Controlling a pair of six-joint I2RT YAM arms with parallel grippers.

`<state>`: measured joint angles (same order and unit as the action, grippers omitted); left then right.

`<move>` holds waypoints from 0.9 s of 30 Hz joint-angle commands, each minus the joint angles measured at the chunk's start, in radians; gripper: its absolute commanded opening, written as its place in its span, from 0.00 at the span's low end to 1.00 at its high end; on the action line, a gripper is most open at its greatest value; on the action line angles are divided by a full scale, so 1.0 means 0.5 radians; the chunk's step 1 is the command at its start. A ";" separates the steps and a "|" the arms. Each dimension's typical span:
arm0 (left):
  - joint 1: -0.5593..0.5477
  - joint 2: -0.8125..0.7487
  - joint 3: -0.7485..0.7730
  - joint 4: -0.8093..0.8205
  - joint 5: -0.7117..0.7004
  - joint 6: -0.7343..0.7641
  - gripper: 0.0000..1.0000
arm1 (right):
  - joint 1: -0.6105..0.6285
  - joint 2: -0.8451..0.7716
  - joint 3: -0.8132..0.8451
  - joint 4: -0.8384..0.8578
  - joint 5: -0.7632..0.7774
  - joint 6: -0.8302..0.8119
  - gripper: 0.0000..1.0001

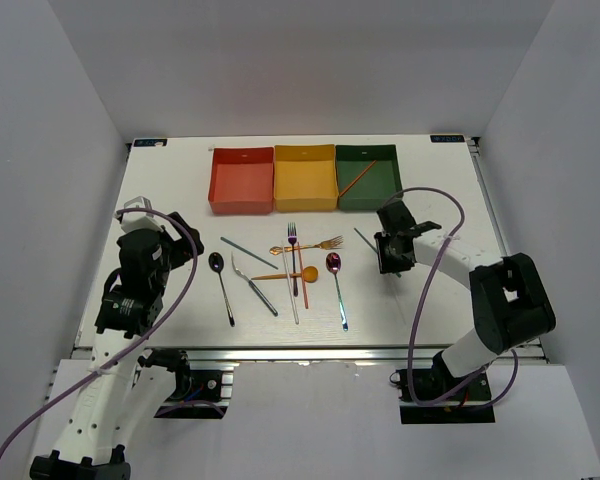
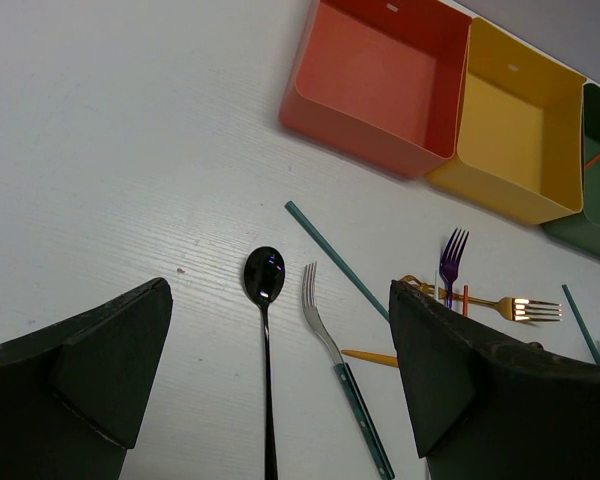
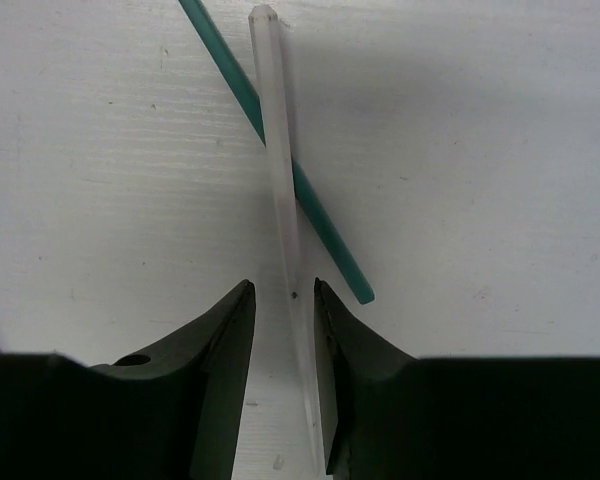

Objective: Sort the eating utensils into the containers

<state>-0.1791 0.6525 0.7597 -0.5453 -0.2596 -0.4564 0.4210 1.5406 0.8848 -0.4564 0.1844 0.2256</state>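
Three containers stand in a row at the back: red-orange (image 1: 242, 180), yellow (image 1: 305, 177) and dark green (image 1: 368, 176), the green one holding an orange chopstick (image 1: 357, 179). Several utensils lie mid-table: a black spoon (image 1: 221, 285), a teal-handled fork (image 1: 255, 287), a purple fork (image 1: 292, 250), a gold fork (image 1: 315, 244) and a purple spoon (image 1: 336, 285). My left gripper (image 2: 280, 288) is open wide and empty above the black spoon (image 2: 264, 330) and the fork (image 2: 340, 360). My right gripper (image 3: 281, 285) is low, its narrowly open jaws straddling a clear chopstick (image 3: 278, 160) that crosses a teal chopstick (image 3: 320, 225).
A second teal chopstick (image 1: 248, 252) lies left of the pile. An orange spoon (image 1: 292, 274) and an orange chopstick (image 1: 303, 285) cross the forks. The red box (image 2: 380, 80) and yellow box (image 2: 515, 130) show empty in the left wrist view. White walls enclose the table.
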 commanded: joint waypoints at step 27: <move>-0.007 -0.007 -0.010 0.011 -0.033 -0.001 0.98 | 0.002 -0.338 0.022 0.458 -1.028 0.079 0.00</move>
<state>-0.1791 0.6533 0.7597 -0.5457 -0.2649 -0.4568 0.4210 1.3960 0.8429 -0.3031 -0.1848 0.2420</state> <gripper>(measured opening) 0.981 0.035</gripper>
